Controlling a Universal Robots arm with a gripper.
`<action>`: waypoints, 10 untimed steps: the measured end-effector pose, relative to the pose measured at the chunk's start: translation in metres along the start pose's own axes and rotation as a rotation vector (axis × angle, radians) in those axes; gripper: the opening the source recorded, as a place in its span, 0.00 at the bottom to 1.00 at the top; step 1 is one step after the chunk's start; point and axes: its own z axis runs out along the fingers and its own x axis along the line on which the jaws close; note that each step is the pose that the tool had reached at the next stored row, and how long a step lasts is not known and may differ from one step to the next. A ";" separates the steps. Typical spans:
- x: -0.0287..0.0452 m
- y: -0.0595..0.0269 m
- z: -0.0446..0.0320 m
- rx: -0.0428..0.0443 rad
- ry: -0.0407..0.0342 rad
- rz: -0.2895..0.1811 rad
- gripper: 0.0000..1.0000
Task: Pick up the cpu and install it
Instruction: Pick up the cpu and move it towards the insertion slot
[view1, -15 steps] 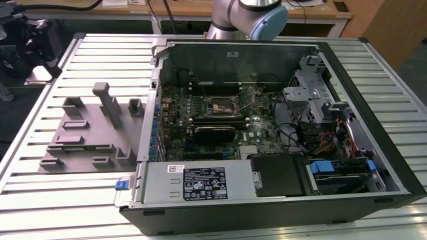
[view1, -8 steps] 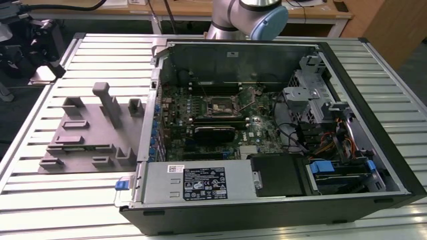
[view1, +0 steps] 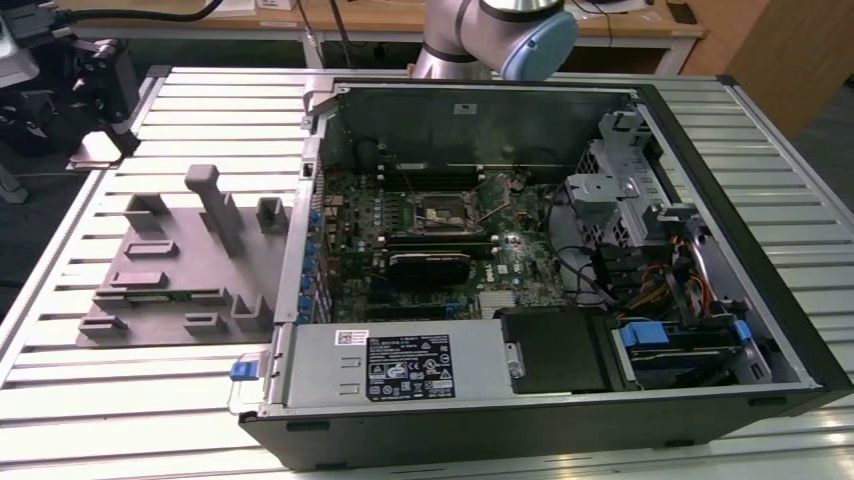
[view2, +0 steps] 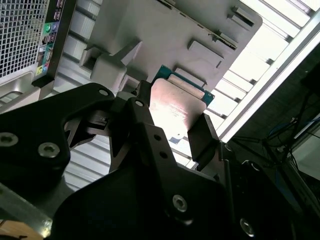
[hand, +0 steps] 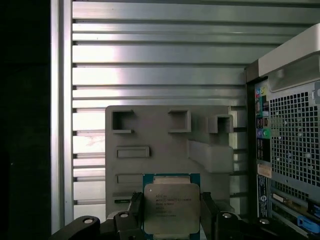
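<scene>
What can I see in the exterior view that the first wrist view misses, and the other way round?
Exterior view: the computer case lying open, its motherboard and black socket, and part of the arm. First wrist view: the cpu close up, gripped between two black fingers, and the case's rear ports. Both: the grey moulded plate, the ribbed metal table and the case itself.

Exterior view: even ambient light; soft shadows inside open black computer case (view1: 534, 435). Second wrist view: glare washes out silvery-grey square cpu (view2: 177, 102) and ribbed aluminium table (view2: 272, 55). First wrist view: bright slats, black unlit band beyond table edge.
</scene>
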 end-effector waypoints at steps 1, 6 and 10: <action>-0.0012 0.0000 0.0002 -0.0001 -0.0001 0.000 0.54; -0.0072 0.0003 0.0006 0.0000 0.0000 0.000 0.54; -0.0122 0.0004 0.0009 0.0000 0.0000 0.000 0.54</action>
